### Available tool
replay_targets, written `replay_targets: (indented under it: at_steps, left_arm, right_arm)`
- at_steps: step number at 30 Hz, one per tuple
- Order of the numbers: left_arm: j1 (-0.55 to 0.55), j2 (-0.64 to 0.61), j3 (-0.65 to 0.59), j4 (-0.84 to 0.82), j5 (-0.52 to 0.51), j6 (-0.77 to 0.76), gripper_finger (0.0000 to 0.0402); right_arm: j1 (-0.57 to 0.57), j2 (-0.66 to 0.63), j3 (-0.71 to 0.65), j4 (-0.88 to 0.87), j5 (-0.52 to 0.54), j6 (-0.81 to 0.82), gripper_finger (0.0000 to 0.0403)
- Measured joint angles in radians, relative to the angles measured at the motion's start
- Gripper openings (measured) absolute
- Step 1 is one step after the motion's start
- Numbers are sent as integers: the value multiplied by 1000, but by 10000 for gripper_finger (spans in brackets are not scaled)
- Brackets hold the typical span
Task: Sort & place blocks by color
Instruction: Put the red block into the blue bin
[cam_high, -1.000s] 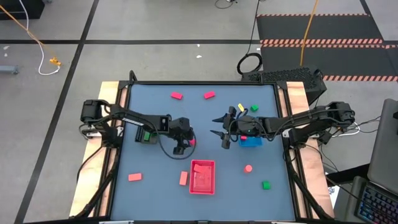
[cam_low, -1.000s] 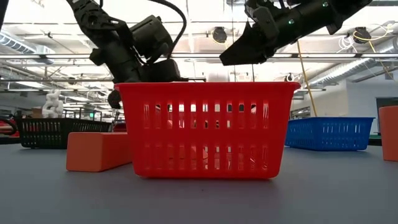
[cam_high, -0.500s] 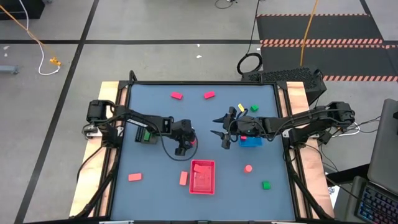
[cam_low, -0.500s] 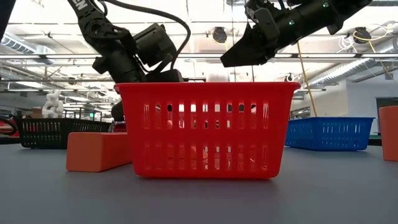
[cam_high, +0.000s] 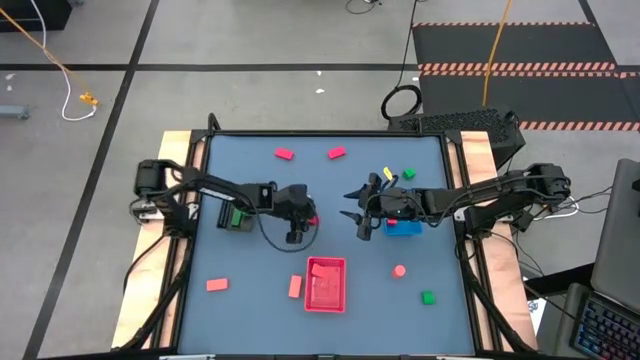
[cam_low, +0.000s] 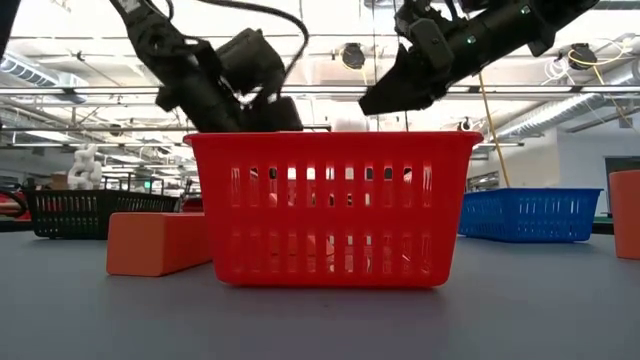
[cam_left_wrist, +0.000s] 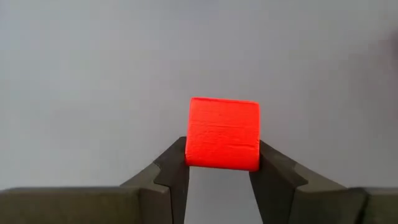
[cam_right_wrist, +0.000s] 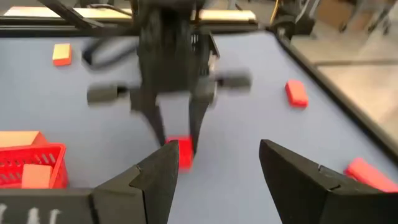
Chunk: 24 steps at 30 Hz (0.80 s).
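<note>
We've got the left gripper (cam_left_wrist: 221, 171) clamped on a red block (cam_left_wrist: 223, 132) above the table (cam_high: 250, 270), while the right gripper (cam_right_wrist: 214, 168) waits nearby, fingers apart.

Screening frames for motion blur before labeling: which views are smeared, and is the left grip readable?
Right wrist view: the left gripper and its arm are smeared with motion. Low view: that arm is slightly soft too. Left wrist view: crisp, fingers against the sides of the red block. High view: sharp, evenly lit.
</note>
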Motion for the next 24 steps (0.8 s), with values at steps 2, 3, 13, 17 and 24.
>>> replay_targets:
  at_steps: [2,3,13,17,24]
  left_arm:
    - [2,-23,12,23,-62,10,133]
    - [0,-44,11,16,-103,23,133]
    - [-130,-146,30,145,-544,309,133]
    - [-165,-145,53,153,-639,338,133]
    - [-181,-143,98,159,-661,382,133]
  right_arm:
    - [-12,0,0,-21,0,116,216]
    - [-19,0,-1,-32,0,213,216]
    - [-78,5,-87,255,-5,501,217]
    - [-94,18,-113,376,-71,530,217]
    - [-92,129,-116,548,-209,582,217]
